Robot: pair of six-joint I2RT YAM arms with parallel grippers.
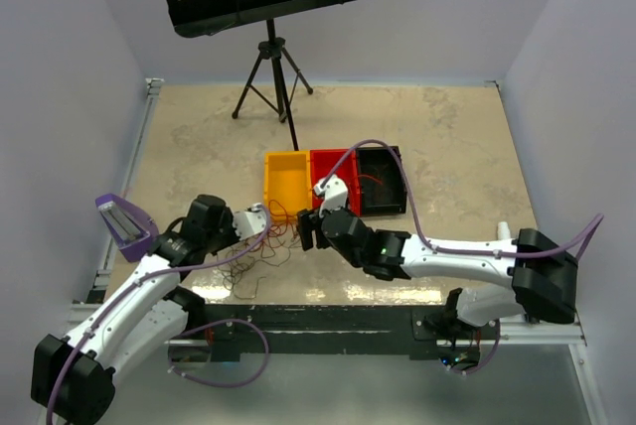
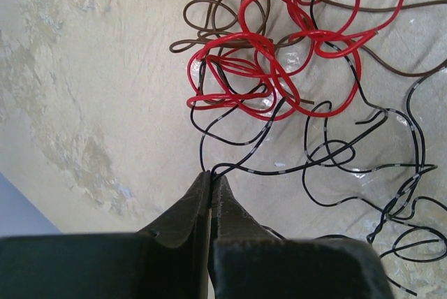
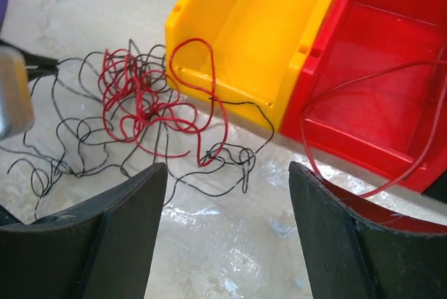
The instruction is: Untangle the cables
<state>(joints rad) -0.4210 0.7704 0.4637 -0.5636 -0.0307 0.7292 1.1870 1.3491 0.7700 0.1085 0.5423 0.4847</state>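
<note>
Only left wrist view shows left claw (image 2: pixel 211 177) clamped on black cable (image 2: pixel 279 169); right claw (image 3: pixel 227 173) apart.

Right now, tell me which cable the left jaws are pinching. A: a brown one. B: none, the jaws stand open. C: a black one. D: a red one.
C: the left gripper has its jaws shut on a thin black cable at their tips, and the red tangle lies beyond them, ungripped.
</note>
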